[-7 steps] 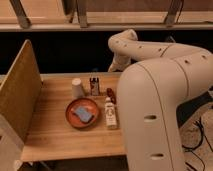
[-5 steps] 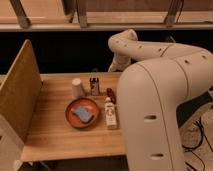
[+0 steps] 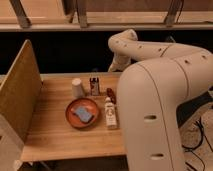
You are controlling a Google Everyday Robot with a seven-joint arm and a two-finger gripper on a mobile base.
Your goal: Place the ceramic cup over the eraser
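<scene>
Nearest us, the robot's white arm (image 3: 155, 115) fills the right side. On the wooden table (image 3: 55, 140) we see the orange-red bowl (image 3: 69, 115) holding a blue-grey pad (image 3: 83, 114). The white tube (image 3: 110, 115) stands just right of it, a small red-brown object behind it. Further back, the ceramic cup (image 3: 77, 88) stands just left of the upright eraser (image 3: 94, 86), a small gap between them. Beyond, the arm curls down behind the table's far edge. The gripper is hidden there, released and carrying nothing.
</scene>
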